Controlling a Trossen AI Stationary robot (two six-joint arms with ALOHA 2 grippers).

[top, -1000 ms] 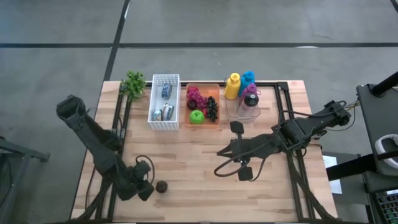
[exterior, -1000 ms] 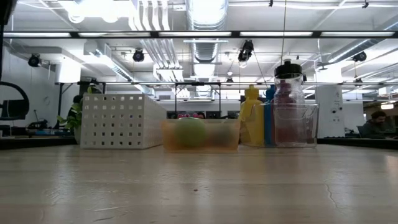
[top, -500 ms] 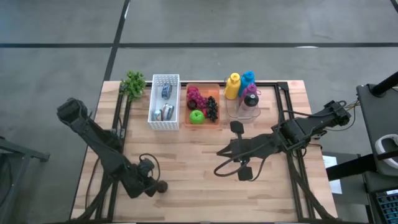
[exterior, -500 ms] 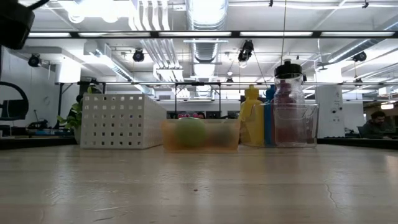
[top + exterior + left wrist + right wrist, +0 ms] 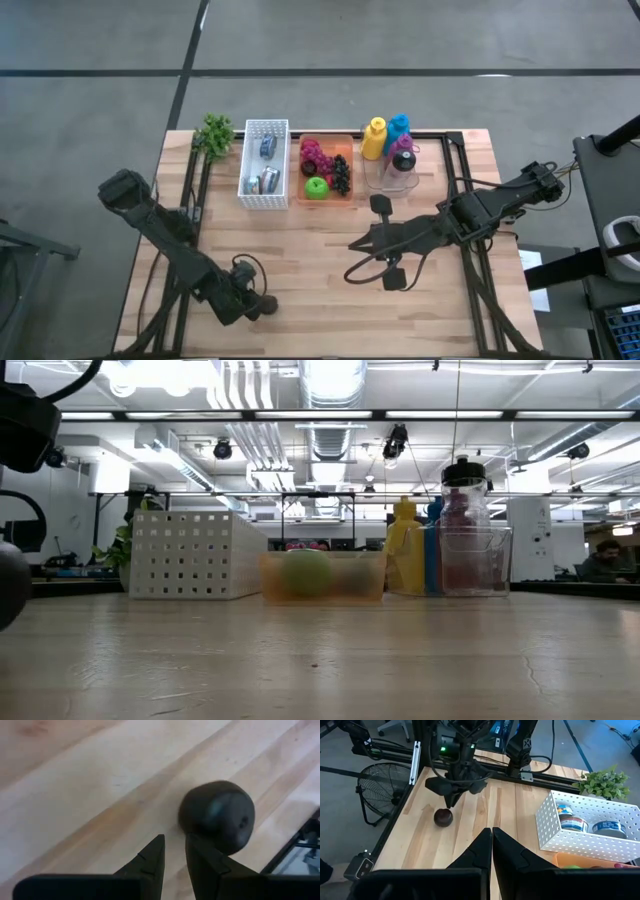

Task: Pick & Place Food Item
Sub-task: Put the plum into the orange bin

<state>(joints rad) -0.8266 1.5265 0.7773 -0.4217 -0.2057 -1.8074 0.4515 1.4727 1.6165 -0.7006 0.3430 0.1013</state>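
A dark round fruit (image 5: 217, 815) rests on the wooden table near its front left corner, also seen in the right wrist view (image 5: 443, 817). My left gripper (image 5: 175, 845) points steeply down right beside it, its fingers a narrow gap apart with nothing between them. From above, the left gripper (image 5: 248, 300) covers only the edge of the fruit (image 5: 268, 303). My right gripper (image 5: 491, 834) is shut and empty. It hangs high over the table's middle (image 5: 355, 243). My left gripper has one fingertip (image 5: 194, 840) right at the fruit's near side (image 5: 200, 832). Whether it touches the fruit, I cannot tell. The fruit lies on the table outside the gap between the fingers.
Along the far edge stand a small green plant (image 5: 214, 135), a white perforated basket (image 5: 265, 163) with cans, an orange bin (image 5: 326, 170) of fruit and a clear bin (image 5: 392, 155) with bottles. Bare wood lies between the fruit and these.
My left gripper has come down toward the table and a little toward its right edge, ending up beside the dark fruit. The fruit has shifted a little to the right. My right arm has kept still.
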